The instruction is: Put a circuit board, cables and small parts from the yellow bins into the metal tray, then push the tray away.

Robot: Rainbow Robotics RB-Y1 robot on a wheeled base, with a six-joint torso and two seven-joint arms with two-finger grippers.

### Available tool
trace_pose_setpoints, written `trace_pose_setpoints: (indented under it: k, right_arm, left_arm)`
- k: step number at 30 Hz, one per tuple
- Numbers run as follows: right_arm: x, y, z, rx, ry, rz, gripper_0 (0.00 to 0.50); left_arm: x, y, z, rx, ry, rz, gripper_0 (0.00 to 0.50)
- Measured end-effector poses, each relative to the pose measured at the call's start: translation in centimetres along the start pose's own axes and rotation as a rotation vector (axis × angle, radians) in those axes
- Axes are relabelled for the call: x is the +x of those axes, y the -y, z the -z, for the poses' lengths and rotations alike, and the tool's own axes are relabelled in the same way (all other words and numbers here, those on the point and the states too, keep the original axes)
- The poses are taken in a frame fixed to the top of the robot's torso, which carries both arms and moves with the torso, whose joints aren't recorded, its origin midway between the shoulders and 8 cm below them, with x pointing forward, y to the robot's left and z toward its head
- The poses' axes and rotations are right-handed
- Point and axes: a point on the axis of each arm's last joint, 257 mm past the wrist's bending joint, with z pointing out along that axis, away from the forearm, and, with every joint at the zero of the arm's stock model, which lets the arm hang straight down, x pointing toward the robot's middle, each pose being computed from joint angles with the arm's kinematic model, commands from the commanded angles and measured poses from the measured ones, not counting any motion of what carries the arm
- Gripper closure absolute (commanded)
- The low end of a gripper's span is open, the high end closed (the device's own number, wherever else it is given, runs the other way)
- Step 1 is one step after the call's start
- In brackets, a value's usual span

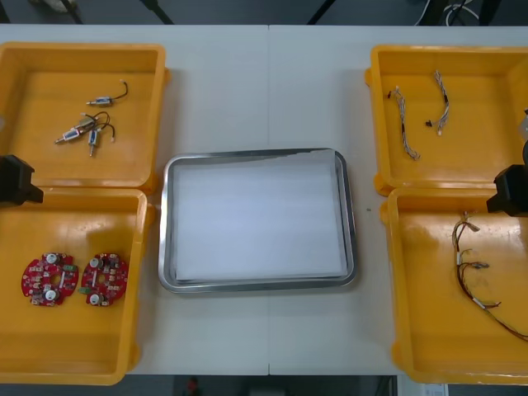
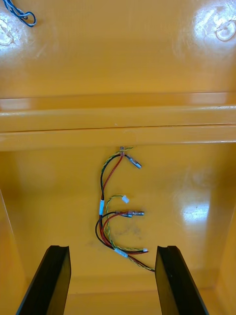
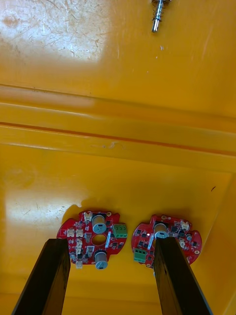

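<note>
Two round red circuit boards [image 1: 49,279] [image 1: 103,278] lie side by side in the near left yellow bin [image 1: 66,346]. My left gripper [image 3: 110,278] hangs open above them; one board [image 3: 93,236] sits between the fingers, and the other board [image 3: 169,238] is partly behind one finger. A red and yellow cable [image 1: 474,272] lies in the near right bin [image 1: 429,330]. Over it my right gripper [image 2: 113,280] stands open, the cable [image 2: 115,211] just beyond its fingers. The metal tray [image 1: 257,219] is white inside and holds nothing.
Several small metal parts [image 1: 91,128] lie in the far left bin [image 1: 33,66]; one small metal part [image 3: 158,15] shows past the bin wall. Two twisted cables [image 1: 404,124] [image 1: 443,101] rest in the far right bin [image 1: 487,66]. Bin walls separate the compartments.
</note>
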Motion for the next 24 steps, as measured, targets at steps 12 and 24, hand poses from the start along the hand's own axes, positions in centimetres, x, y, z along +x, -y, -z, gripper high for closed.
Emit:
trace_pose_setpoints:
  k: [12,24]
  right_arm:
    - [0.0,0.0,0.0,0.0,0.0,0.0,0.0]
    - [0.0,0.0,0.0,0.0,0.0,0.0,0.0]
  left_arm:
    - [0.0,0.0,0.0,0.0,0.0,0.0,0.0]
    - [0.0,0.0,0.0,0.0,0.0,0.0,0.0]
